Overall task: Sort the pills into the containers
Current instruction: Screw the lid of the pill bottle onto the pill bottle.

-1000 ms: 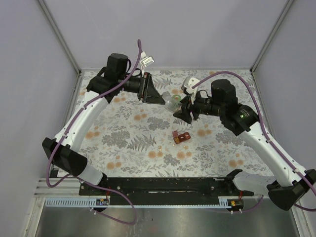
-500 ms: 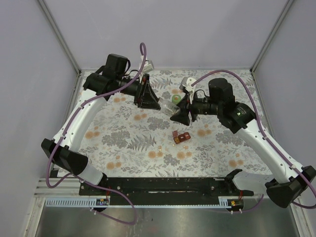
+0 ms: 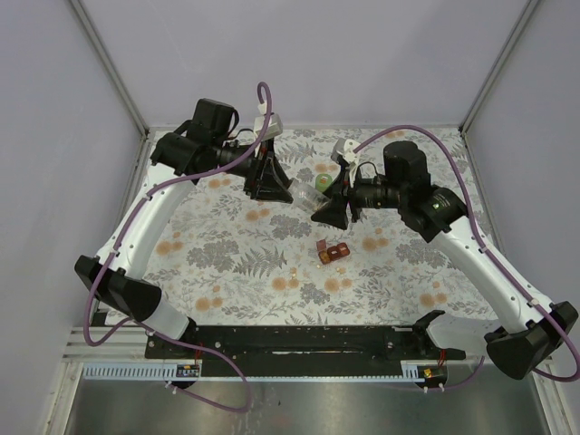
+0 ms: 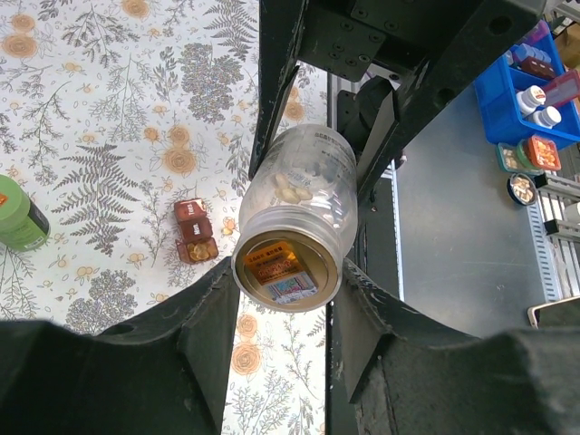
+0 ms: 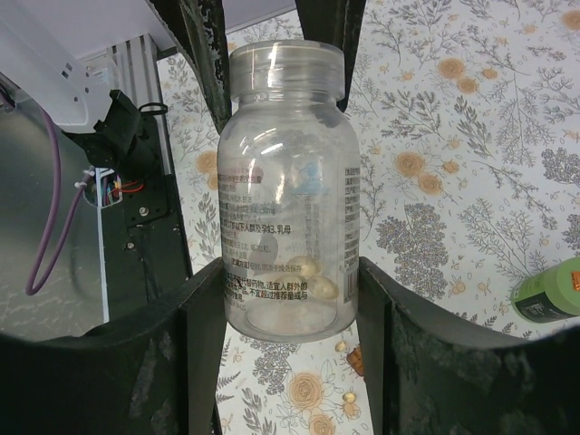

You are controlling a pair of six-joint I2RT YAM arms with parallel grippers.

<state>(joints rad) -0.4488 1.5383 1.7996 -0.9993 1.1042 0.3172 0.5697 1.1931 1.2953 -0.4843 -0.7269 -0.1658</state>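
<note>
A clear pill bottle (image 5: 285, 181) with an orange label hangs in the air between both grippers, a few pale pills (image 5: 308, 267) inside it. My left gripper (image 4: 285, 272) is shut on its neck end (image 4: 288, 263). My right gripper (image 5: 292, 299) is shut on its base end. In the top view the left gripper (image 3: 276, 186) and right gripper (image 3: 328, 210) meet above the cloth. The dark-red pill box (image 3: 333, 252) lies below them with one lid open (image 4: 192, 231). The green bottle (image 3: 322, 181) lies on the cloth (image 4: 18, 217) (image 5: 548, 294). Loose pills (image 5: 342, 345) lie beside the box.
The flowered cloth (image 3: 236, 254) covers the table, bounded by metal frame posts and grey walls. A black rail (image 3: 290, 340) runs along the near edge. A blue bin (image 4: 530, 91) of other bottles stands off the table.
My right gripper has moved the clear bottle slightly with the left gripper, which turned. Both still hold it. The green bottle is still in view behind them.
</note>
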